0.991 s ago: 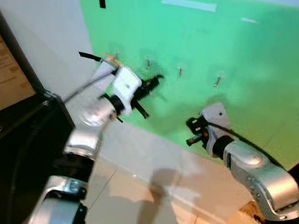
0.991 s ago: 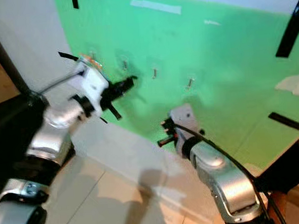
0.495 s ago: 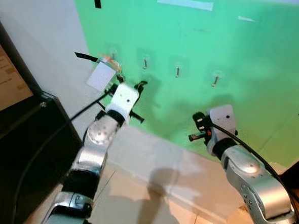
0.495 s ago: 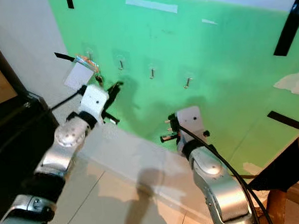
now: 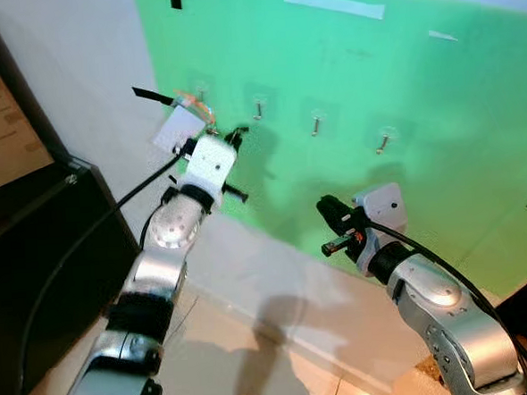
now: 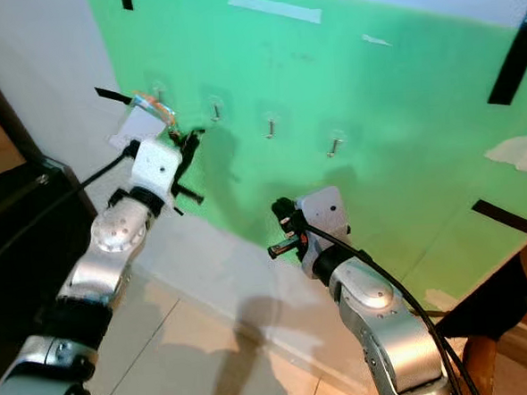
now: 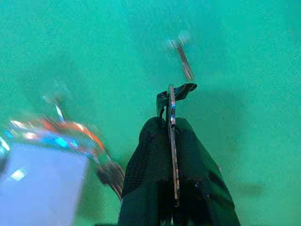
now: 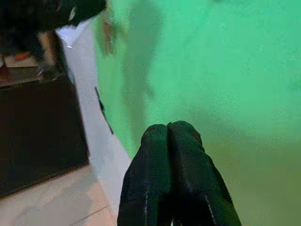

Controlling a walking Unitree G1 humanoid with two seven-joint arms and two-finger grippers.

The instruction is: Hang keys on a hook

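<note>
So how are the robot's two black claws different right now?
The left gripper pinches a thin metal key ring between its fingers; the right gripper is shut on nothing. The left gripper is raised to the row of hooks, close under the second hook; the right gripper sits lower, away from the hooks. Both are black, closed, and pointed at the green board.

Lighting's decent, bright and even on the green board (image 5: 400,82), with soft arm shadows on it and on the floor (image 5: 255,359) at the bottom. Head views are a bit soft and washed out. Left wrist view is grainy, teal-tinted, and blurry at lower left. Right wrist view is smeared at upper left.
</note>
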